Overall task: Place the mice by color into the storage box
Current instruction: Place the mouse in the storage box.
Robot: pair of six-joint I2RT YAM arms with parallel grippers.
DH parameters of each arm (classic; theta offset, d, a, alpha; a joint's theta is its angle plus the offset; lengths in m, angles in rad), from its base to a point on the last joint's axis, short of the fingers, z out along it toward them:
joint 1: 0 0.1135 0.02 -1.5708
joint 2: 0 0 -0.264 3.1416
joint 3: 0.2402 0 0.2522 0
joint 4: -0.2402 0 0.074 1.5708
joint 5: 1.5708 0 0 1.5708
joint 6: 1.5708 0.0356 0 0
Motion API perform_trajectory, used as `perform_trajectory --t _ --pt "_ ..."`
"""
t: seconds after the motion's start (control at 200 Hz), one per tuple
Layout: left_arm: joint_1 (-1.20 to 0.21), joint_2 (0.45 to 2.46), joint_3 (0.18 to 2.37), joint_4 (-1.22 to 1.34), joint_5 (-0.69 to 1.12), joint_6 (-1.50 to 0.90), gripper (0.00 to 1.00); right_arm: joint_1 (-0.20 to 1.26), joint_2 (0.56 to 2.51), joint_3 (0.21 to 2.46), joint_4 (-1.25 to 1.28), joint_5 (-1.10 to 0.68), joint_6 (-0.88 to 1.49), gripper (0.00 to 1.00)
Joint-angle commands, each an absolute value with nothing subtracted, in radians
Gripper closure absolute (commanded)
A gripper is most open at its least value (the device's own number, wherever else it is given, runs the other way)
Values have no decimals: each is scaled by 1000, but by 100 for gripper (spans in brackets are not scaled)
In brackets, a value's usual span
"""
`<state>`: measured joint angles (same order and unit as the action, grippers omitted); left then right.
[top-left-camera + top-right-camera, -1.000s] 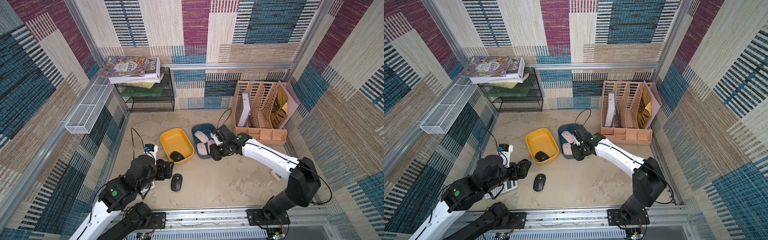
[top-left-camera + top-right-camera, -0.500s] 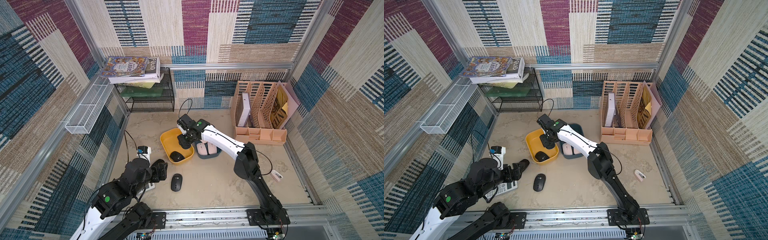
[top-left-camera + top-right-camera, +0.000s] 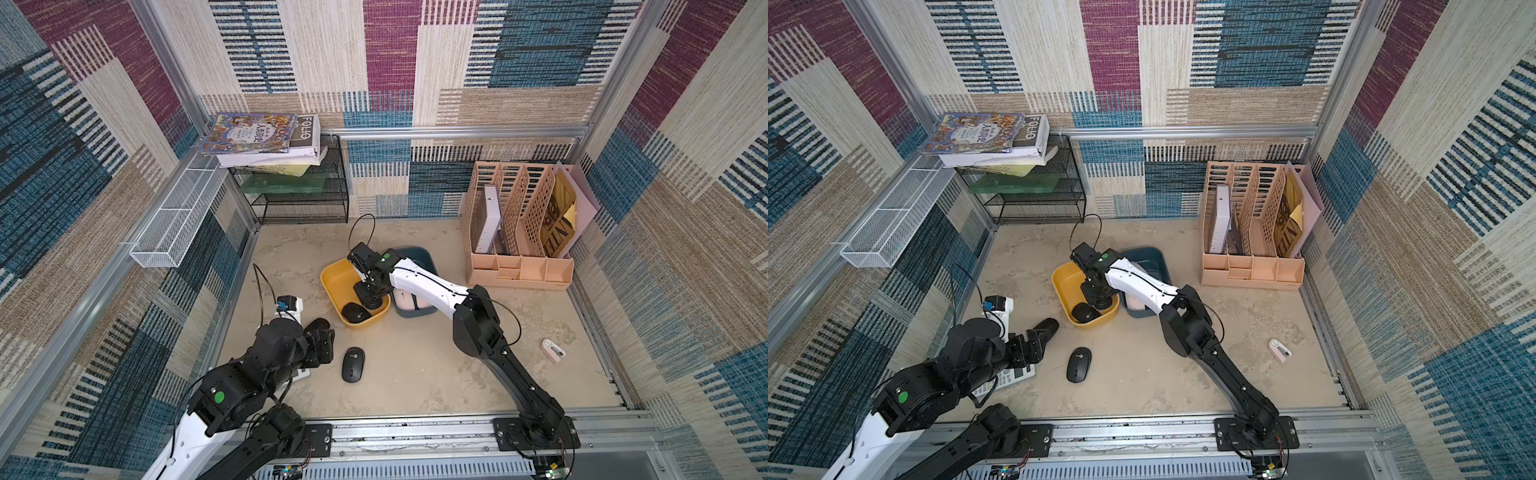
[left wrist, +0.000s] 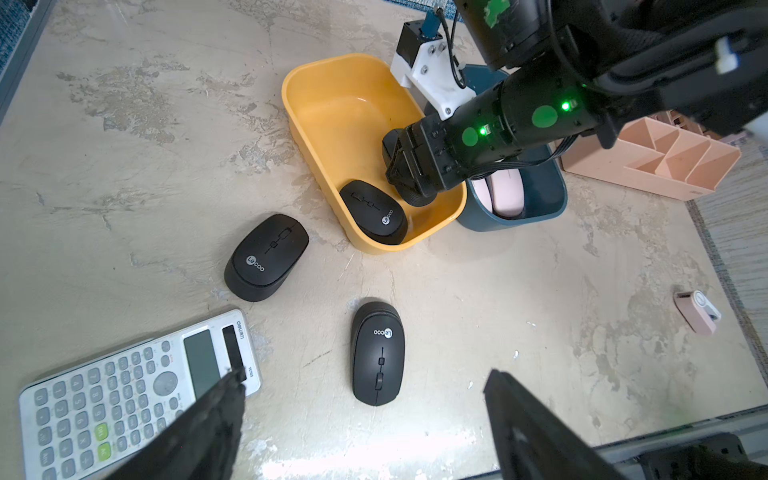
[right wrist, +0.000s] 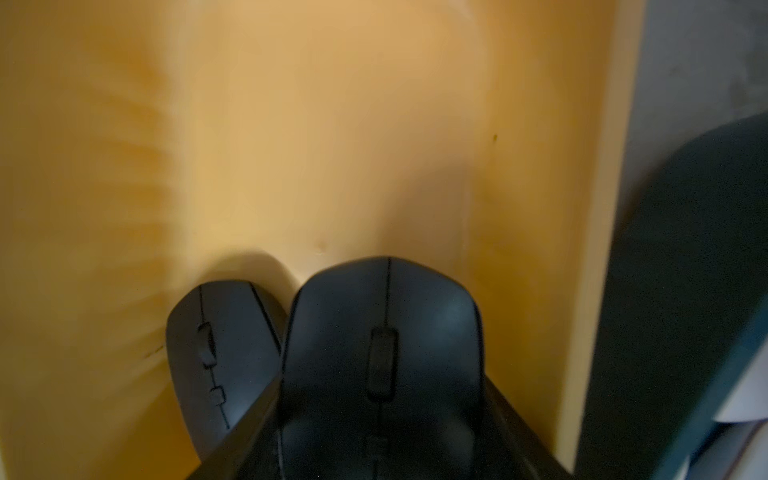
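Right gripper [image 3: 370,291] sits low inside the rounded yellow plastic bin [image 3: 332,282] at frame centre. In both top views its own body hides what it carries. The right wrist view shows it best: fingers clamped on either side of a black oval mouse [image 5: 382,332] over the yellow floor. Can't tell if it touches down. That pic is blurred and the mouse's rear is cut off.

Just beside it a second black mouse [image 5: 220,353] lies in the bin, at the bin's lower corner in a top view [image 3: 356,312].

The white right forearm crosses the dark blue plastic bin [image 3: 419,253], just right of the yellow one. It covers most of the pale pink mice [image 4: 505,195] inside, so count unclear.

Left gripper [image 3: 1030,345], lower left, has jaws spread wide w/ nothing between. It part-covers the white keypad calculator [image 3: 1009,376].

On the beige table [image 3: 1163,374]:
- third black mouse [image 3: 1077,365], in the open, bottom centre
- fourth black mouse [image 3: 1048,326], just off the left fingertips
- small pinkish-white gadget [image 3: 1280,350], alone at right, well apart

Peach slotted desk organiser [image 3: 1252,266] stands upper right.
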<state>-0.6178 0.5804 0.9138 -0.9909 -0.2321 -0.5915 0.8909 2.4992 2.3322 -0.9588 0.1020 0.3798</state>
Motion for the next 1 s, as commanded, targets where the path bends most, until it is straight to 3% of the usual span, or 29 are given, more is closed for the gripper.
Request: perform_trajectory --t 0.0,0.25,0.576,0.786,0.992 --pt "-616 584 909 -975 -220 -601 6 896 2518 2331 -976 145 384 46" --pt "-614 608 899 -969 -210 -607 6 908 2536 2337 -971 158 382 22" --pt "-559 688 935 -1013 -236 -619 6 926 2428 2325 -931 112 390 0" --pt "-437 737 936 -1019 -192 -595 5 936 2317 2286 -881 33 387 4" --pt "-251 890 933 -1024 -10 -506 4 923 2139 2115 -807 -33 384 4"
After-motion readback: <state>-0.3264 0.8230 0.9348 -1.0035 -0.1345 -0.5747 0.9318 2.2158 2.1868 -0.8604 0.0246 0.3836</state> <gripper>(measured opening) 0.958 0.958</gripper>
